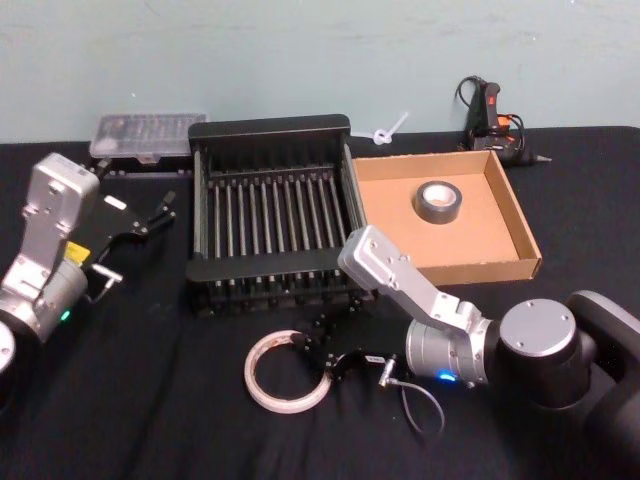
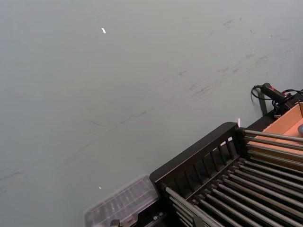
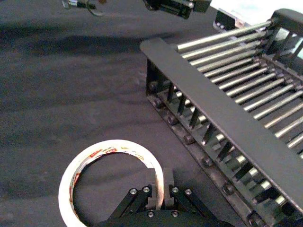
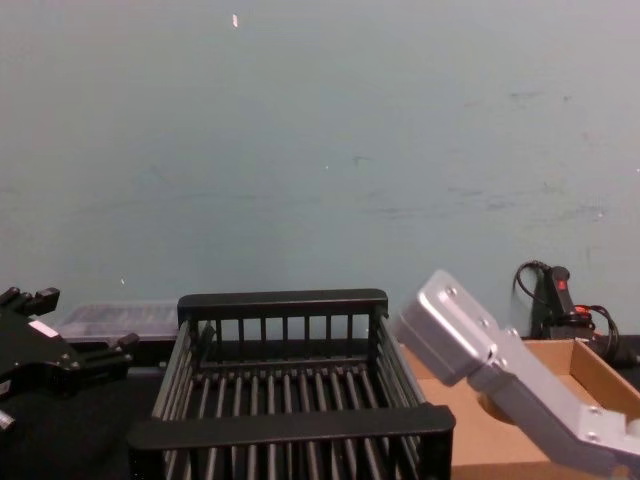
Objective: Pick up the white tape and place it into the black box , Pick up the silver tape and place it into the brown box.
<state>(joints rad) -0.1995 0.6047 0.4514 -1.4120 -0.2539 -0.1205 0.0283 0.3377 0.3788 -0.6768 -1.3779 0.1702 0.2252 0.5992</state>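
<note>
The white tape (image 1: 287, 374) was laid flat on the counter (image 1: 150, 400), just before the black box (image 1: 270, 225). Its right wall was pinched by the right claw (image 1: 322, 352), one finger inside the ring. The left claw (image 1: 150, 222) was held open, farther off.

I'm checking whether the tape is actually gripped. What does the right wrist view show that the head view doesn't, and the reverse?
Right wrist view alone: the right gripper fingers closed across the band of the white tape, one inside the ring and one outside, and the tape's red print.

Head view alone: the silver tape lying in the brown box, and the left gripper open, raised to the left of the crate.

Both: the white tape on the black cloth in front of the black box.
</note>
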